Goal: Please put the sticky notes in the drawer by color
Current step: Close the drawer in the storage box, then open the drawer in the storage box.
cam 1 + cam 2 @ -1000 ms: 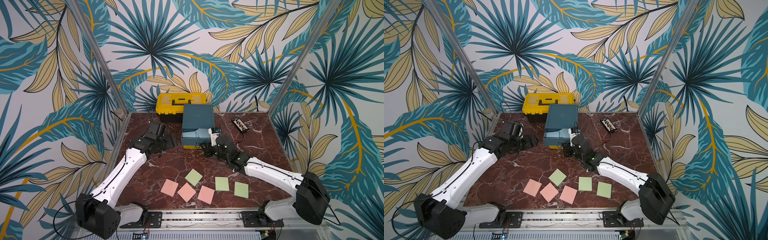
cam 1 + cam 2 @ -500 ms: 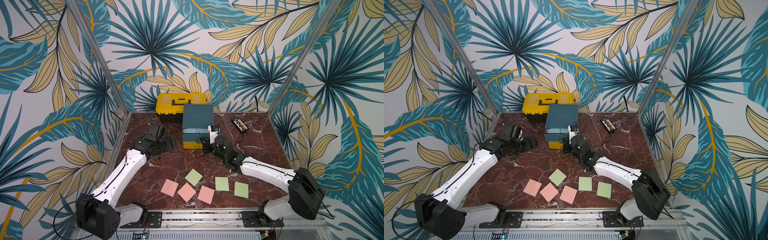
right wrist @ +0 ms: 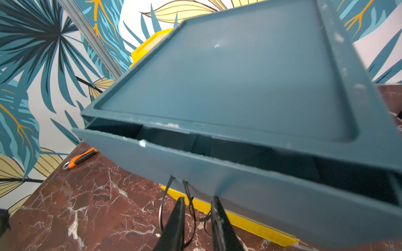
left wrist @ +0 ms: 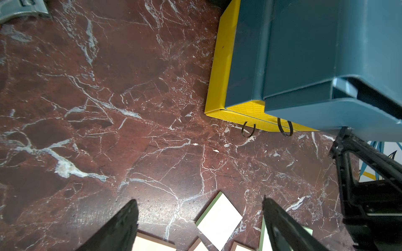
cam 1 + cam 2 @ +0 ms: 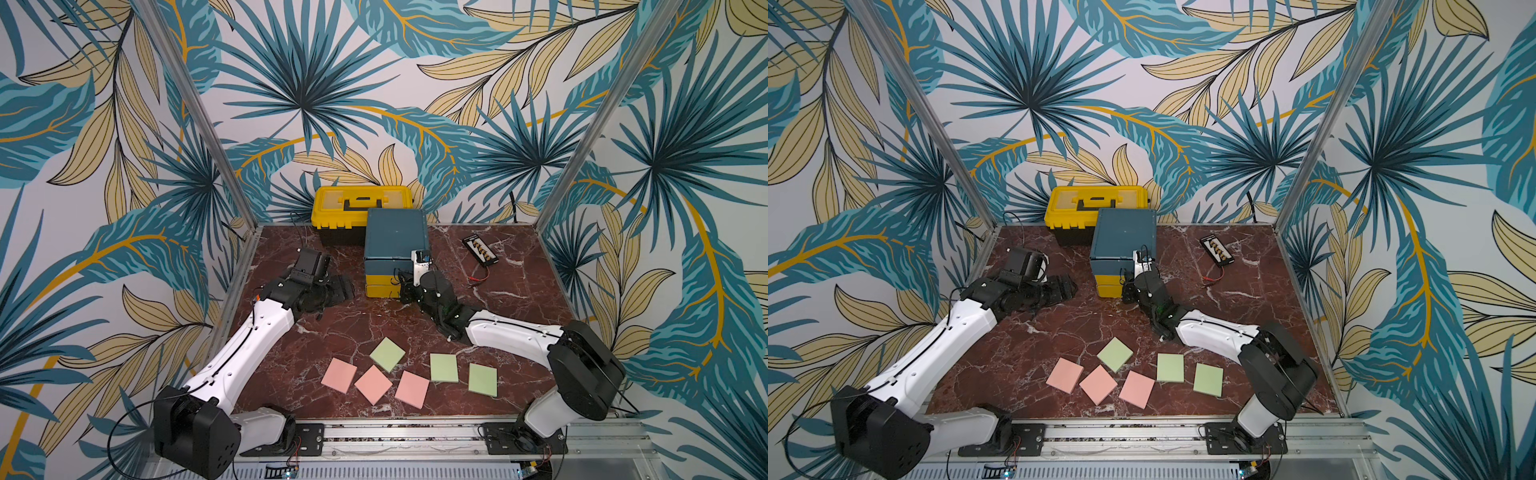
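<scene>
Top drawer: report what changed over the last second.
The right gripper moved toward the cabinet and pushed the teal top drawer in; it stood well out, now only a narrow gap remains. The left gripper, open, and the six sticky notes on the table stayed put.

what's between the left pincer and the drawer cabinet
Nothing: only bare marble tabletop separates the left pincer from the drawer cabinet, seen in both top views.

Counted three pink sticky notes (image 5: 373, 384); three green sticky notes (image 5: 444, 367); one cabinet (image 5: 395, 235), held three drawers (image 5: 386, 266): one teal, two yellow; one yellow toolbox (image 5: 361, 203); one black connector board (image 5: 480, 249); one orange-handled tool (image 3: 81, 158).
</scene>
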